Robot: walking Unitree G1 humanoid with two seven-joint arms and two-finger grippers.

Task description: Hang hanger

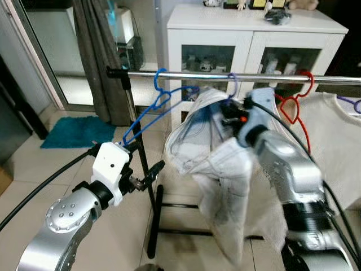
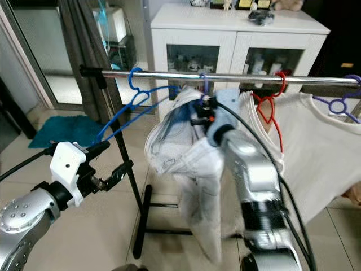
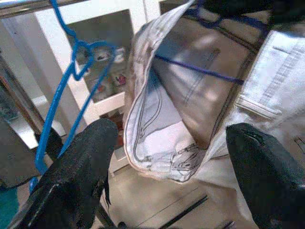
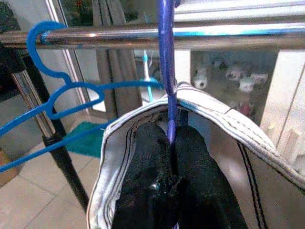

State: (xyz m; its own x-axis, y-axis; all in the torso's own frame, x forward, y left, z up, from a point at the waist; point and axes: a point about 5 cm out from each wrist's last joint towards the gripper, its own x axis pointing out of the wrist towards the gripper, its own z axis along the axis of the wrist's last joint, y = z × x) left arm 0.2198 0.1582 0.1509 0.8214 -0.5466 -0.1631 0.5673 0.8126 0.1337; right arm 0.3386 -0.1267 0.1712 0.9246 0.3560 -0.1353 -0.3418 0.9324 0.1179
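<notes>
Your right gripper [image 4: 170,138] has its jaws pinching the neck of the purple hanger [image 4: 166,71], which carries pale trousers [image 1: 220,169]; its hook sits at the steel rail [image 1: 237,76], between a blue hanger [image 1: 155,107] and a red hanger [image 1: 296,99]. Confirm the hook rests fully over the rail before releasing. Your left gripper [image 3: 167,157], jaws spread, waits near the trousers.

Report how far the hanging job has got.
Nearly done: the purple hanger, carrying the pale garment, has its hook over the rail. In hand: the right tool is shut on that hanger's stem. Left: let go and withdraw. The left tool hangs open beside the blue hanger.
</notes>
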